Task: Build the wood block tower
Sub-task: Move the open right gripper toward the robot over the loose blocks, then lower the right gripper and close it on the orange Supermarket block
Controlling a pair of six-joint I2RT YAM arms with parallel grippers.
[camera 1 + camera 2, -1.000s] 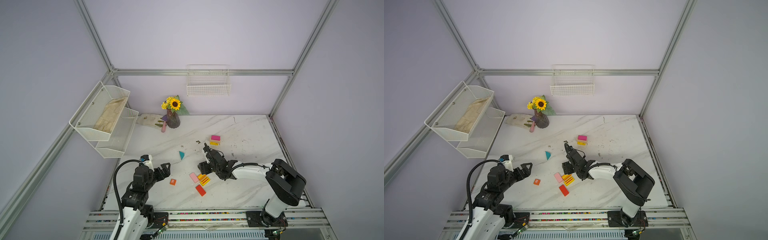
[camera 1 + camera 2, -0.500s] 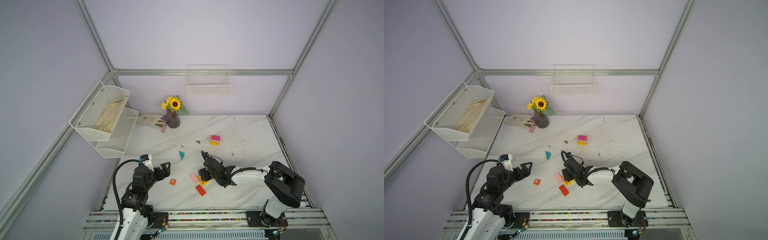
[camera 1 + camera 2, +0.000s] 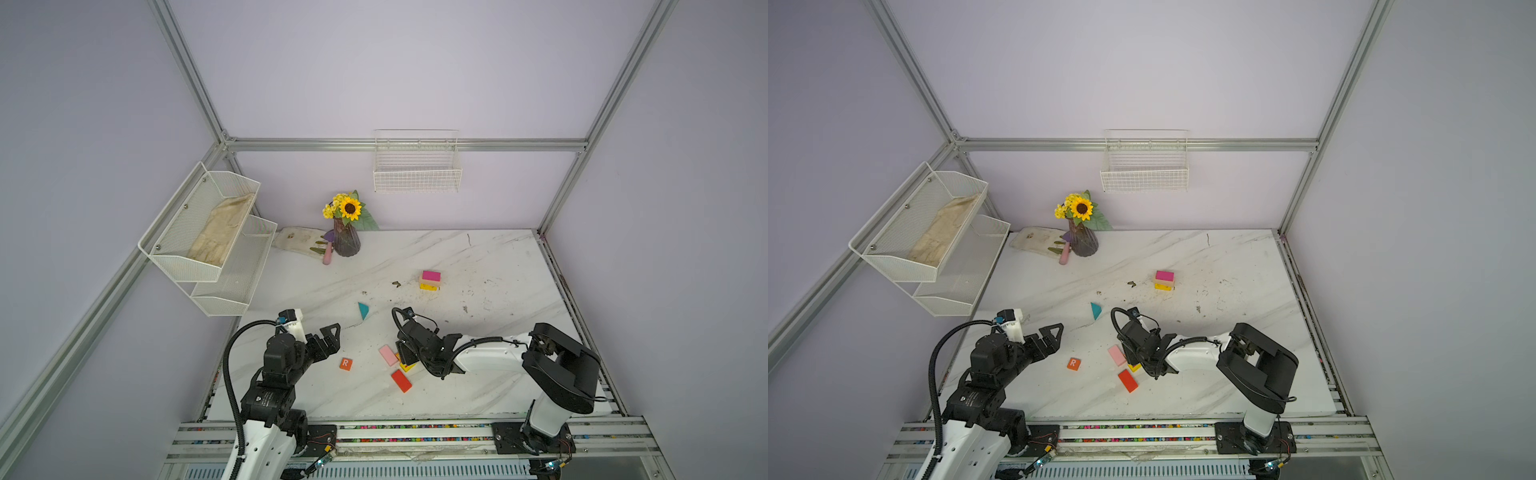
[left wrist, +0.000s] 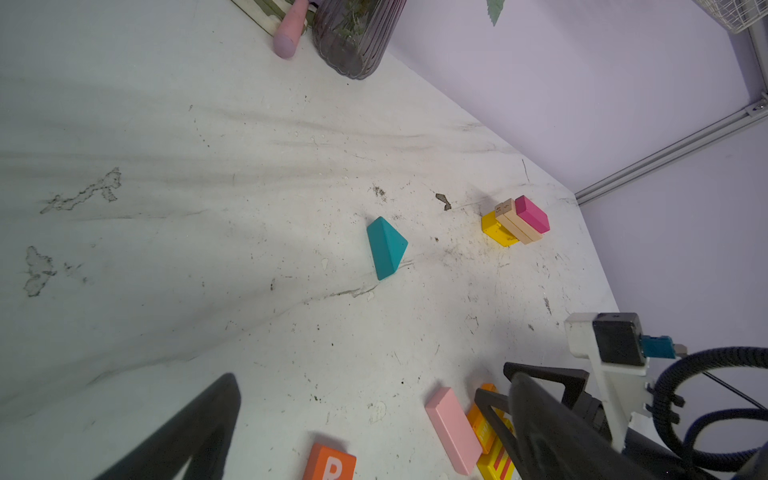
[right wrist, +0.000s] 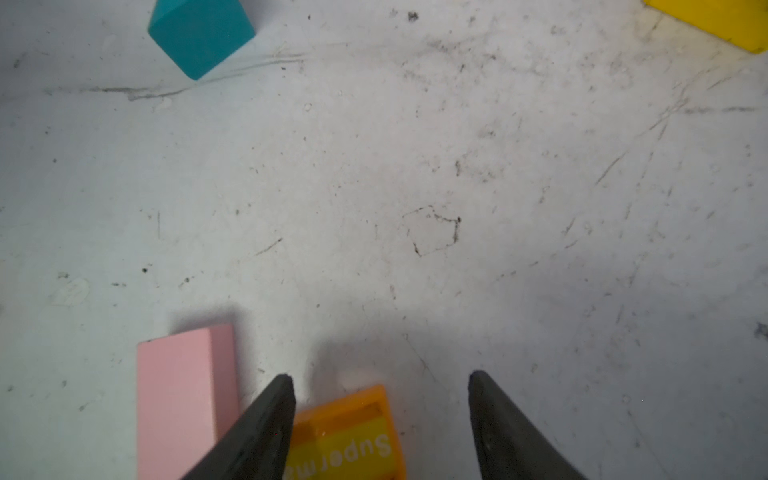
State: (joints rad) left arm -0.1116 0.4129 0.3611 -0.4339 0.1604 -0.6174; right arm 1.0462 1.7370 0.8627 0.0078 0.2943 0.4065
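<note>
Left of the pink slab (image 3: 388, 355), the left gripper (image 3: 328, 341) hangs with its jaws spread wide, and the orange R cube (image 3: 345, 364) lies on the table below them. Just right of the slab, the right gripper (image 5: 380, 376) straddles an orange printed block (image 5: 345, 436), jaws apart. Both wrist views show that gap. Well beyond the slab stands the tower (image 3: 430, 280), magenta on tan on yellow.

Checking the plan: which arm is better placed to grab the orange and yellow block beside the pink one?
Right. The right gripper straddles the orange and yellow block, jaws apart; the left gripper hangs open near the R cube, farther off.
</note>
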